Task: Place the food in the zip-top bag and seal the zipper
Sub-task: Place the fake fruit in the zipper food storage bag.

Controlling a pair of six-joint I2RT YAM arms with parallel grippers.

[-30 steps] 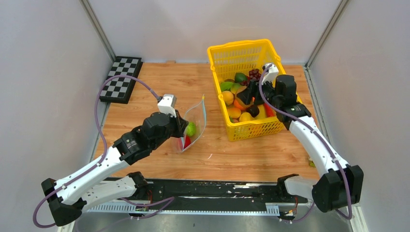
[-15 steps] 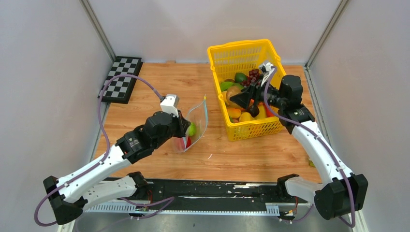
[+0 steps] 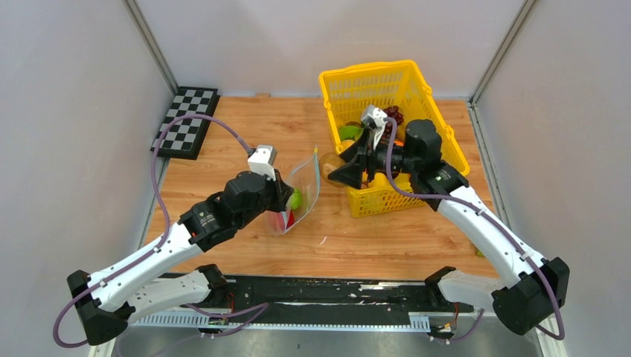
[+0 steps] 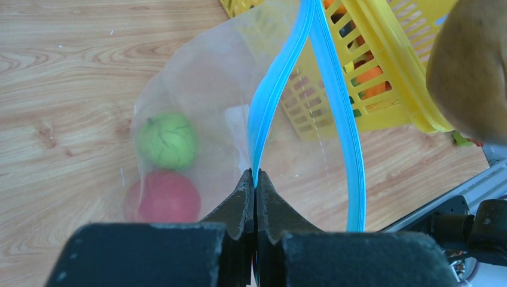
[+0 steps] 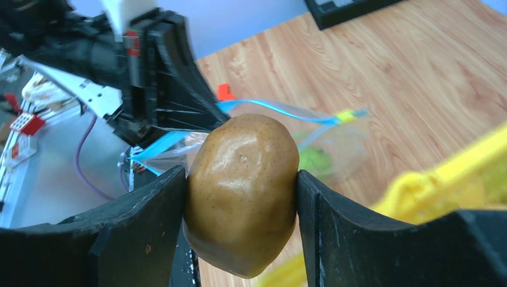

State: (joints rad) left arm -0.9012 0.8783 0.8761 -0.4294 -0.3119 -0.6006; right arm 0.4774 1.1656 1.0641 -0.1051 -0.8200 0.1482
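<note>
The clear zip-top bag [image 3: 303,192] stands on the wood table with its mouth open. A green fruit [image 4: 167,140] and a red fruit [image 4: 162,197] lie inside it. My left gripper [image 4: 255,176] is shut on the near lip of the teal-blue zipper [image 4: 281,72] and holds it up; the far lip [image 4: 347,131] bows away. My right gripper [image 5: 240,179] is shut on a brown potato [image 5: 242,197]. In the top view the right gripper [image 3: 336,169] hangs just right of the bag's mouth. The potato also shows in the left wrist view [image 4: 472,66], at the right edge, by the basket's corner.
A yellow mesh basket [image 3: 372,78] with several fruits stands right behind the right gripper. A checkerboard [image 3: 186,123] lies at the back left. Grey walls close in both sides. A black rail [image 3: 320,294] runs along the near table edge.
My right gripper has lifted the potato out of the basket and carried it left to the bag's mouth. My left gripper has kept its hold on the zipper lip, barely moving.
</note>
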